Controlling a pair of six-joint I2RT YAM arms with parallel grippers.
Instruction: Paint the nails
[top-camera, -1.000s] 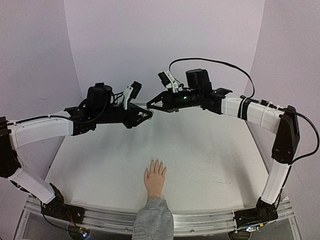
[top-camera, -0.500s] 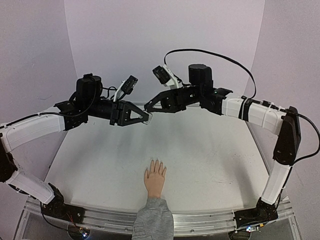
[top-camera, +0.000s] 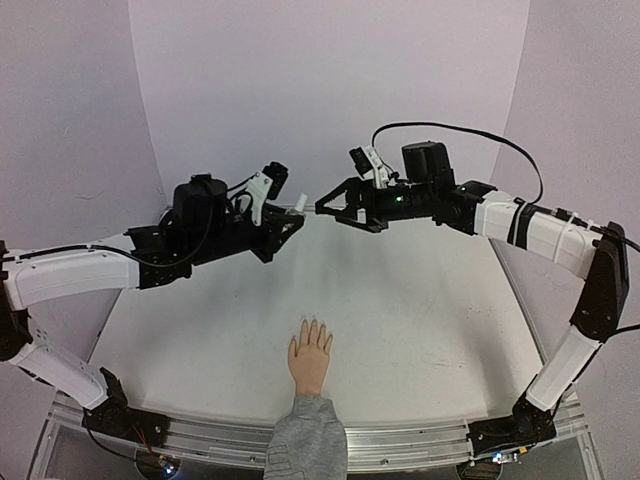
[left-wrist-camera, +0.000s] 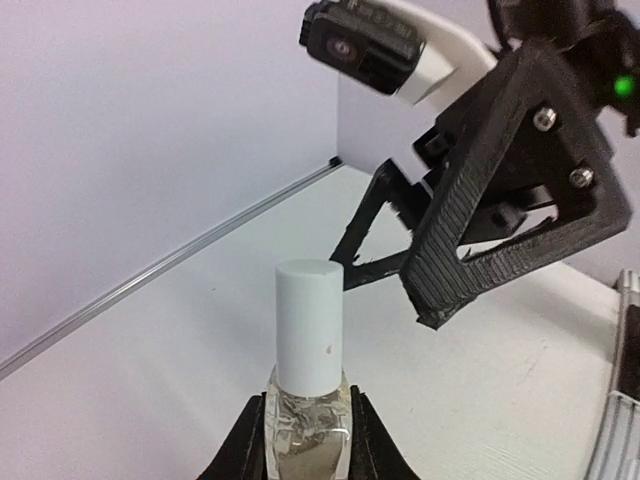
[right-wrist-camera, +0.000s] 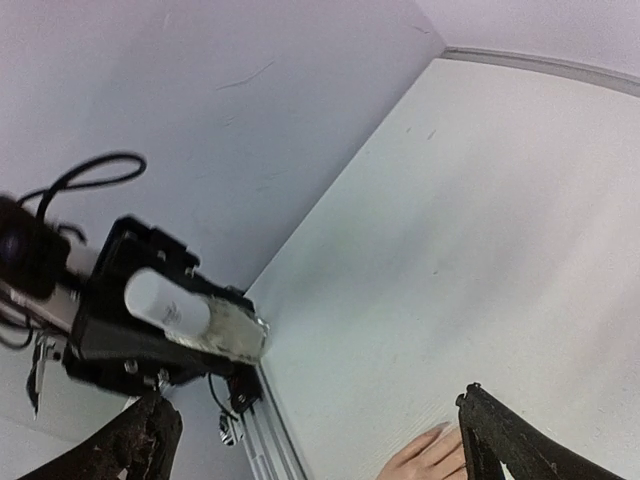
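A small flesh-coloured hand (top-camera: 310, 358) with a grey cuff lies palm down near the table's front edge; its pale nails (top-camera: 313, 326) point toward the table's back. High above the table's back, my left gripper (top-camera: 285, 222) is shut on a small clear bottle (left-wrist-camera: 308, 425) with a white cap (left-wrist-camera: 308, 325), held upright in the left wrist view. My right gripper (top-camera: 328, 208) hovers open just right of the cap, apart from it, with nothing between its fingers. The right wrist view shows the bottle (right-wrist-camera: 190, 312) at the left and fingertips of the hand (right-wrist-camera: 428, 458) at the bottom.
Lilac walls (top-camera: 330, 80) close in the white table (top-camera: 430, 310) at the back and both sides. A metal rail (top-camera: 420, 440) runs along the front edge, where both arm bases stand.
My right gripper has drawn back to the right. The left arm shifted slightly while keeping hold of the bottle.
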